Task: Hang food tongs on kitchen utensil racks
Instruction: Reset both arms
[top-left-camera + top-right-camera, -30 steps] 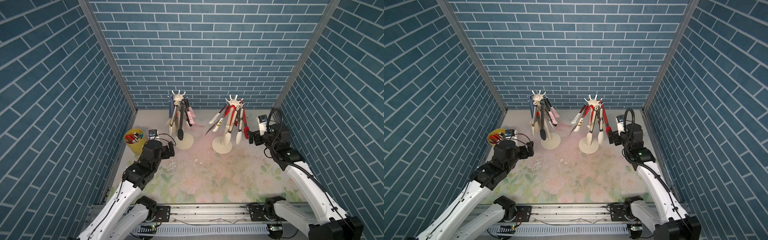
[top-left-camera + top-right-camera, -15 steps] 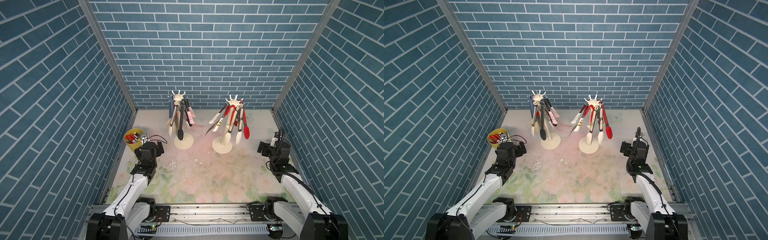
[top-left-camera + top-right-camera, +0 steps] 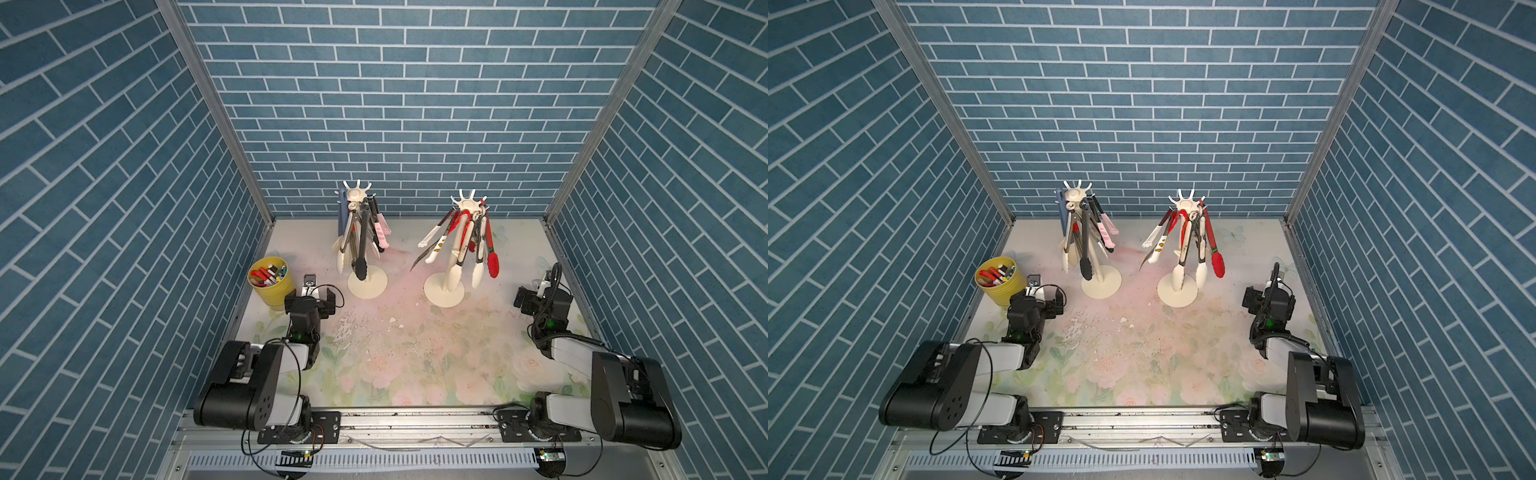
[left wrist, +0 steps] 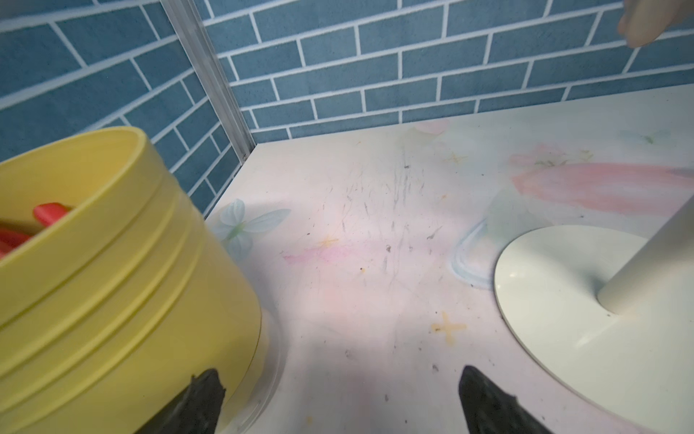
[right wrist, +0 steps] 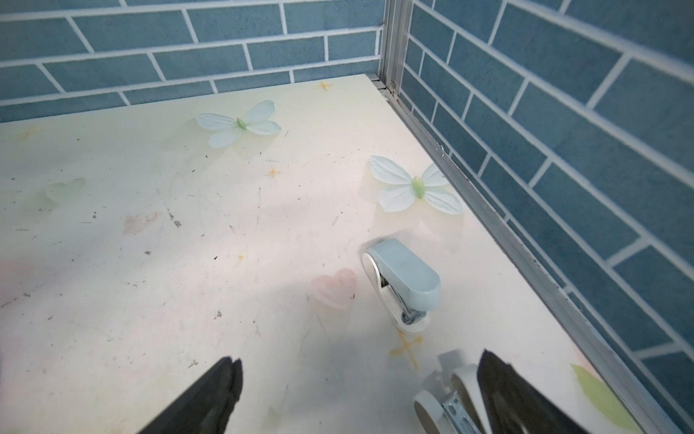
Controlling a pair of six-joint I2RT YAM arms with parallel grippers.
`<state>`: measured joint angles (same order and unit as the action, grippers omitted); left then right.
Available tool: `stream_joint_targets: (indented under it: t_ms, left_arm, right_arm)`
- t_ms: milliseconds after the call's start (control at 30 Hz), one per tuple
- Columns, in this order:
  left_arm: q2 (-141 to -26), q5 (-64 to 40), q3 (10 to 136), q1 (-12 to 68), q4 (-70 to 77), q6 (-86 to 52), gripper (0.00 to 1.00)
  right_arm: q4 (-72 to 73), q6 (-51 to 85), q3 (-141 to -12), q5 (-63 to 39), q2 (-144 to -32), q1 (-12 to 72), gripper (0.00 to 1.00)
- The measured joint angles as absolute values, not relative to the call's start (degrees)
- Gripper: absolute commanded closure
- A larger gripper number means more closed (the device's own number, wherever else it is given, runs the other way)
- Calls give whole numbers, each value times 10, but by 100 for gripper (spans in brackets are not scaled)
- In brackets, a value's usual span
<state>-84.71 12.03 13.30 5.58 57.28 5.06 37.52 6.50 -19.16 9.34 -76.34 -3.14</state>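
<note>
The left gripper, jaws spread and empty, hovers low just beside the yellow cup of markers. The right gripper, likewise spread and empty, sits near a pale blue stapler by the side wall. The food tongs hang from the hooks of the two kitchen utensil racks toward the back of the floral table.
</note>
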Motion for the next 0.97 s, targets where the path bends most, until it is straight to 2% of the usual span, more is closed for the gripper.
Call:
stream_joint_targets:
  t_ms: [133,200,400,967]
  left_arm:
    - [-874,93,135,47,591,55,1]
    - [-874,78,154,36,577,54,1]
    - [-873,58,223,22,526,46,1]
    - [-873,50,224,21,499,44,1]
  right_arm:
    - [477,65,-187,81,-840,-32,1]
    - [465,65,-194,82,-866,-31,1]
    - [458,64,-223,87,-871,-28,1]
    - [458,64,-223,90,-871,-25,1]
